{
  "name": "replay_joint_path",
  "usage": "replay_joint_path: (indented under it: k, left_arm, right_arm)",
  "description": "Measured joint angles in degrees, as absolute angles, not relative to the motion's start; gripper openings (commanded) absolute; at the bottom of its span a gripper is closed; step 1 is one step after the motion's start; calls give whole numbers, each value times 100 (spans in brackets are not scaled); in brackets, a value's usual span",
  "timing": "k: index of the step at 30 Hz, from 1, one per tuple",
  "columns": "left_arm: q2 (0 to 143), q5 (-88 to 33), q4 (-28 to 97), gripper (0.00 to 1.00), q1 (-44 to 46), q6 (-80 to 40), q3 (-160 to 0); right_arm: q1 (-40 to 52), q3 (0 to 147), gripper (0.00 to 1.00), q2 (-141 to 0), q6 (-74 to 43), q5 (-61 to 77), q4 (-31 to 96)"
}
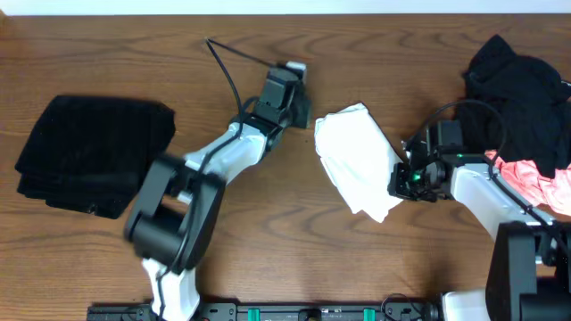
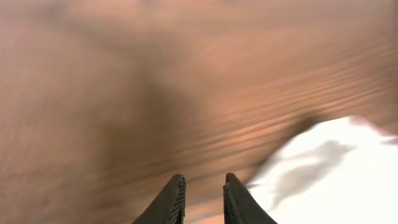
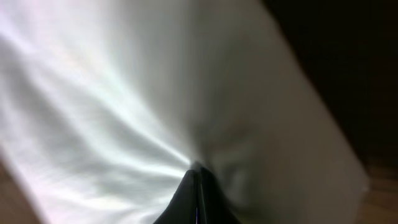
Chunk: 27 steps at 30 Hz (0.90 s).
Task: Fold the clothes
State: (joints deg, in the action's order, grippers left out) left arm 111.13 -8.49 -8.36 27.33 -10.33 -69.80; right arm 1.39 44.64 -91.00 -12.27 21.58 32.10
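Far left of left claw: black garment (image 1: 94, 153), matte, folded into flat rectangle on grained wooden table (image 1: 268, 232).

Left claw (image 2: 204, 183): we see dark ribbed fingers (image 2: 175, 202) narrowly apart, nothing between them. Bare wood ahead and to its left.

Just right of it: white T-shirt (image 1: 355, 160), soft, bunched into long slab with rumpled edges.

Right claw (image 3: 196, 173): we see it pinched tight on shirt's right edge, creases fanning out from pinch.

Behind right claw: heaped black clothing (image 1: 522, 85), with crumpled pink fabric (image 1: 544, 183) beside arm.
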Motion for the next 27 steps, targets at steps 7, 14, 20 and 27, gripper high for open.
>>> replay_joint_path:
  k: [7, 14, 20, 27]
  left_arm:
    - [10510, -1299, -1190, 24, 3286, -1026, -7135]
    - [11375, -1420, -1619, 24, 3614, -939, -7135]
    - [12066, -1426, -1984, 23, 3601, -917, -7129]
    - [12416, -1424, -1876, 19, 3601, -895, -7129]
  right_arm:
    - [128, 4466, 1, -8154, -1643, 2270, 3433]
    - [115, 4466, 1, -7977, -2521, 1822, 3301]
    - [115, 4466, 1, -7977, -2705, 1752, 3116]
    - [115, 4466, 1, -7977, -2770, 1712, 3081]
